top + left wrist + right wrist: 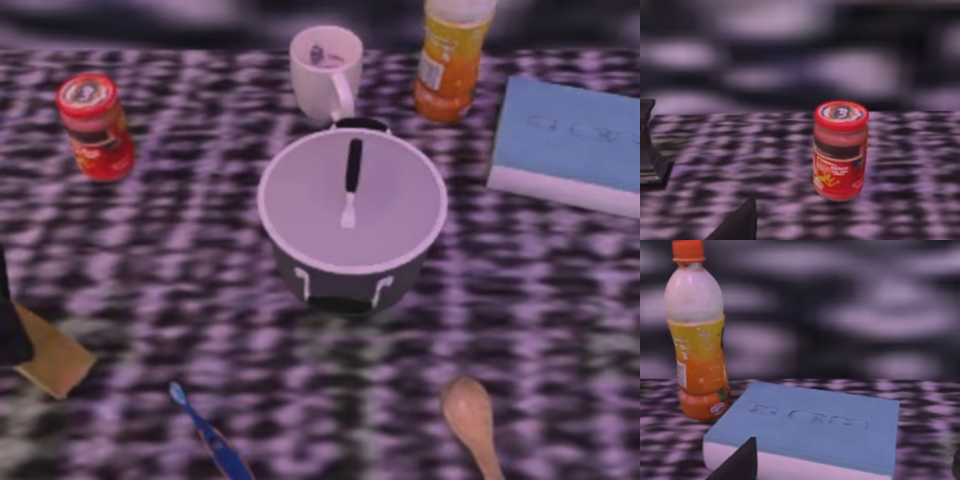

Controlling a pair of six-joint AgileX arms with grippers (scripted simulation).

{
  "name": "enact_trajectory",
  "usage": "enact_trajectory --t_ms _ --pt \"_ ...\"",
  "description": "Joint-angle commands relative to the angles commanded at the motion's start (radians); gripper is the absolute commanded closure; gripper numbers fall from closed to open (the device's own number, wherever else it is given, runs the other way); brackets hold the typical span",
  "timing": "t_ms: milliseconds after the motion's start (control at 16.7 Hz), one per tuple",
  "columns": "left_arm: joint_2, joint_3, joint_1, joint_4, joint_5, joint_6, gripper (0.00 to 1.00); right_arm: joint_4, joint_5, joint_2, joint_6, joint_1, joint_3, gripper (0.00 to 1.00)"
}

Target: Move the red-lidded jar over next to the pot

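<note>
Only a dark fingertip (735, 222) of the left gripper shows in its wrist view, so whether it is spread or closed cannot be told; it grips nothing, and the red-lidded jar (840, 150) stands upright ahead of it, untouched. From above, the red-lidded jar (94, 127) sits far left, well apart from the pot (352, 222) at the centre. It looks like a small, rigid, smooth-walled jar, probably light but slippery: best pinched across the labelled body below the lid. The right gripper, state also unreadable, faces a blue book (810, 432) and an orange bottle (697, 335)
</note>
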Motion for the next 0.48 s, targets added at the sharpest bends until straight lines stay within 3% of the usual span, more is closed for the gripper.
enact_trajectory --t_ms 480 --pt "0.57 0.596 -0.033 -0.325 0.047 0.066 0.0 0.0 0.0 0.0 0.0 0.0 0.0 0.0"
